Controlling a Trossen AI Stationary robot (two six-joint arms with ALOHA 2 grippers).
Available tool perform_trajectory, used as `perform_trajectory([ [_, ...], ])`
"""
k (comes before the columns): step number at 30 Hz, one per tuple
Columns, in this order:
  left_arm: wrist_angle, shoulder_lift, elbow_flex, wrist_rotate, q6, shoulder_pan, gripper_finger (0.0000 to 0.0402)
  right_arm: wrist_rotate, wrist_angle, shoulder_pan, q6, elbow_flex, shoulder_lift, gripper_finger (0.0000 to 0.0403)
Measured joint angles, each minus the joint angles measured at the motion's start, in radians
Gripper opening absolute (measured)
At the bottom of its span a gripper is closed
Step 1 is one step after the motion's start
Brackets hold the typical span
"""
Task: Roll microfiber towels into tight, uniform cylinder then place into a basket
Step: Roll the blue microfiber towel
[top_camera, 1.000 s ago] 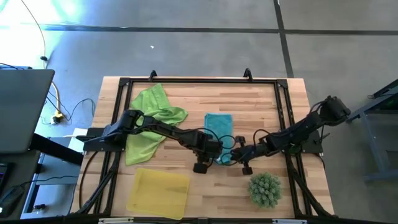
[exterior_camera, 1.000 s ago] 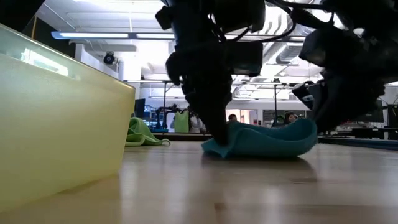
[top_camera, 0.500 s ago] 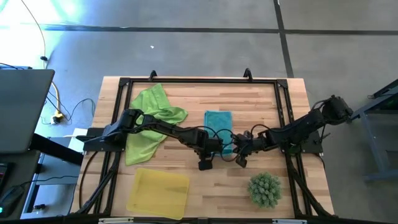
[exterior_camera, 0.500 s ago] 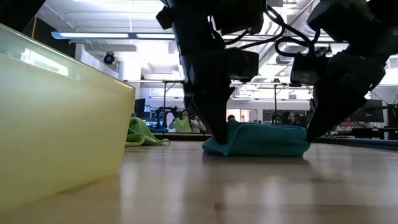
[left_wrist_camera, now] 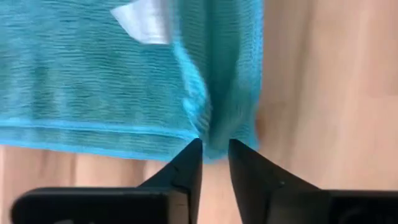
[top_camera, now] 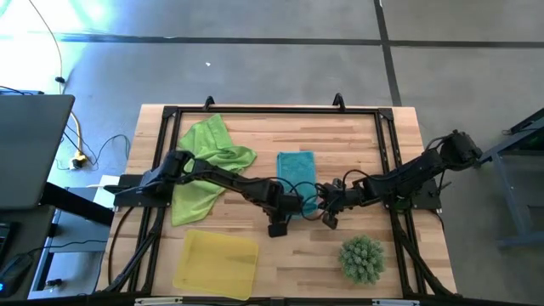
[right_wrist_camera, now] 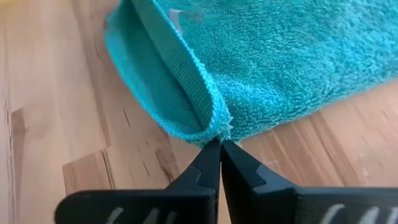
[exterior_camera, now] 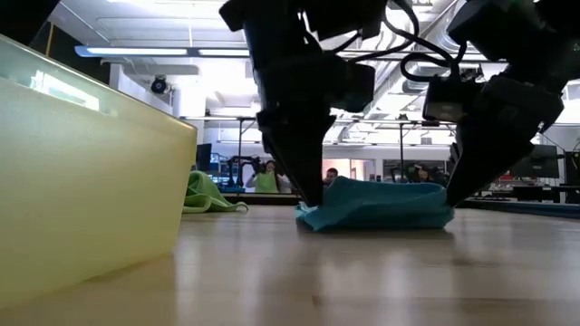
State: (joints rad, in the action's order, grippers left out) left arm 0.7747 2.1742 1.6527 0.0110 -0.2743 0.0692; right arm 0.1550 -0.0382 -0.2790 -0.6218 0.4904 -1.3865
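A teal towel (top_camera: 297,170) lies on the wooden table (top_camera: 357,136), its near edge turned over into a low fold (exterior_camera: 376,204). My left gripper (left_wrist_camera: 215,149) stands at the fold's left end, pointing steeply down, its tips a little open on either side of the towel's edge (left_wrist_camera: 214,134). At the fold's right end, my right gripper (right_wrist_camera: 219,146) is shut on the towel. The yellow basket (top_camera: 217,262) sits near the front left. A green towel (top_camera: 208,161) lies crumpled at the far left. My left gripper has the towel's folded edge (left_wrist_camera: 205,127) right at its parted tips; whether they touch it I cannot tell. My right gripper pinches the folded near right corner (right_wrist_camera: 211,121) of the teal towel at its fingertips (right_wrist_camera: 210,155). It comes slanting down from the table's right. The corner rests on the table, the fold curling over it.
A spiky green plant-like ball (top_camera: 363,259) stands near the front right, close to my right arm. A black frame (top_camera: 255,110) runs around the tabletop. The basket's wall (exterior_camera: 82,181) rises tall at the left of the low view. Bare wood lies between basket and towel.
My right gripper has moved toward the table's back, rolled at the wrist, and brought the towel's right end, which curled up off the table, down onto it. The fold now lies lower and more even. My left gripper has stayed at the fold's left end.
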Motion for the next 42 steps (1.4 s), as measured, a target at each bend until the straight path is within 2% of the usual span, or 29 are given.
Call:
perform_trajectory([
  [5, 0.045, -0.006, 0.0, -0.007, 0.085, 0.028, 0.0116, -0.007, 0.003, -0.005, 0.083, 0.0, 0.0, 0.0009],
  [8, 0.057, -0.016, 0.0, -0.007, 0.131, 0.045, 0.0133, -0.034, 0.006, -0.005, 0.154, 0.0, 0.0, 0.004],
  [15, 0.059, -0.027, 0.001, 0.033, 0.204, 0.078, 0.0141, -0.212, 0.022, -0.013, 0.42, 0.0, 0.0, 0.0119],
  [20, 0.013, -0.026, 0.0, 0.093, 0.238, 0.084, 0.0134, -0.154, 0.028, -0.052, 0.59, 0.0, 0.0, 0.013],
  [25, -0.065, -0.026, 0.0, 0.114, 0.263, 0.082, 0.0133, -0.096, 0.073, -0.084, 0.631, 0.0, -0.024, 0.013],
  [31, -0.079, -0.016, 0.0, 0.111, 0.285, 0.081, 0.0136, -0.034, 0.149, -0.102, 0.713, 0.0, -0.103, 0.013],
  [38, -0.086, -0.016, 0.0, 0.08, 0.383, 0.082, 0.0161, -0.027, 0.191, -0.102, 0.705, 0.002, -0.181, 0.013],
  [42, -0.084, -0.016, 0.0, 0.079, 0.387, 0.082, 0.0177, -0.029, 0.216, -0.101, 0.633, 0.004, -0.208, 0.0128],
])
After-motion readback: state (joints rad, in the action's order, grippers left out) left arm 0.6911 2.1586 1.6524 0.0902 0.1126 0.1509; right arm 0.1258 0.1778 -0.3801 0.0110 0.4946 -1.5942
